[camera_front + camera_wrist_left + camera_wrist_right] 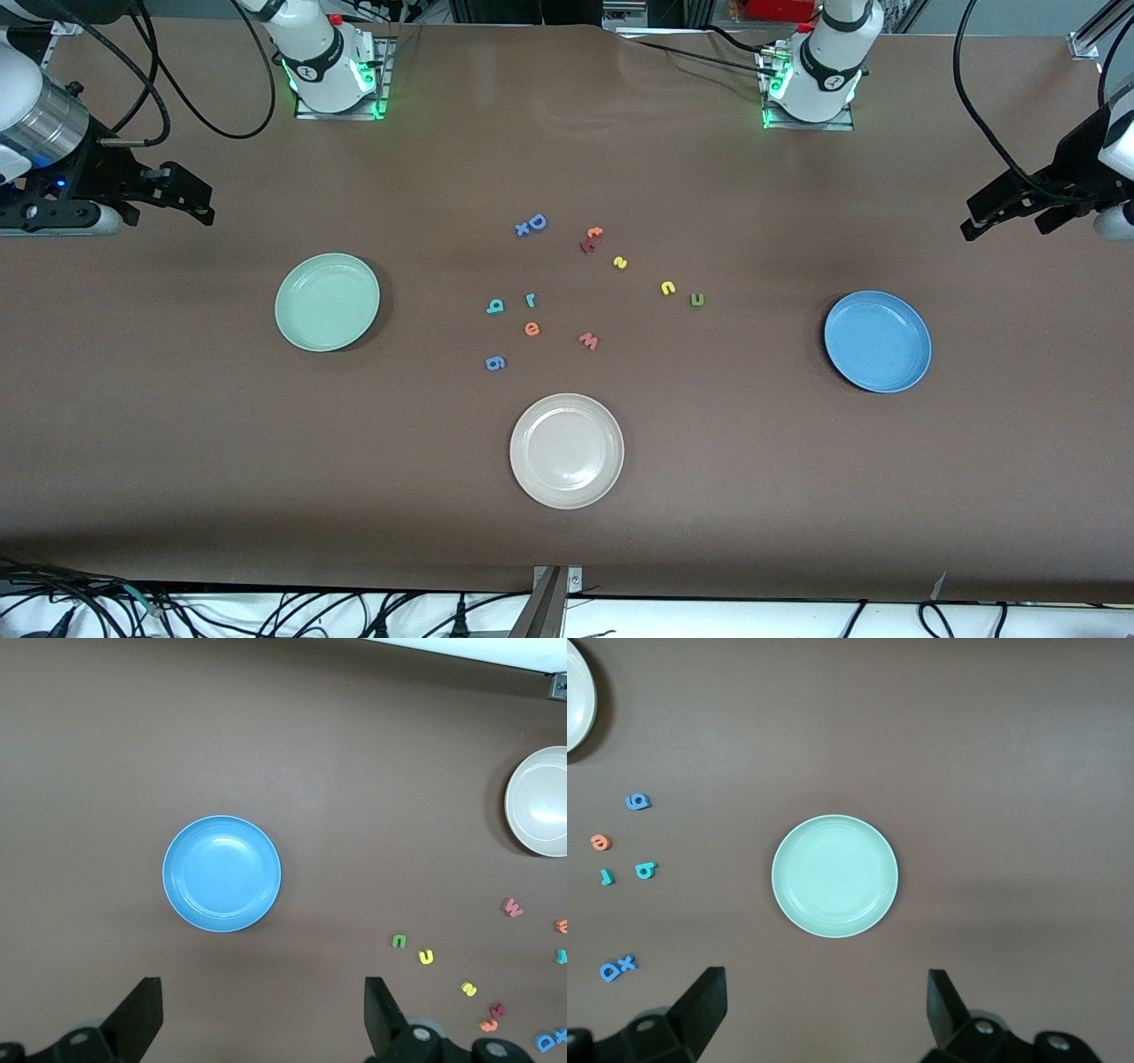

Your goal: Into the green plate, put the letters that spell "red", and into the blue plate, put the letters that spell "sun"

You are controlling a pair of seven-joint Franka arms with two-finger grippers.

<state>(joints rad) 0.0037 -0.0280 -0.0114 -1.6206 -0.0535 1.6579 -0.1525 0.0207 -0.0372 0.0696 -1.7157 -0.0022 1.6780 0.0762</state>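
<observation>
Front view: both jaws spread, empty | green plate (pixel 327 302), blue plate (pixel 877 341) flat, rims up, letterless

Matt brown surface (pixel 221 461), smooth and cloth-like, faintly creased. The round mid-blue plastic plate (pixel 877 341) and round pale mint-green plastic plate (pixel 327 301) show a soft sheen; the tiny foam letters (pixel 532 329) look dull and matt.
</observation>
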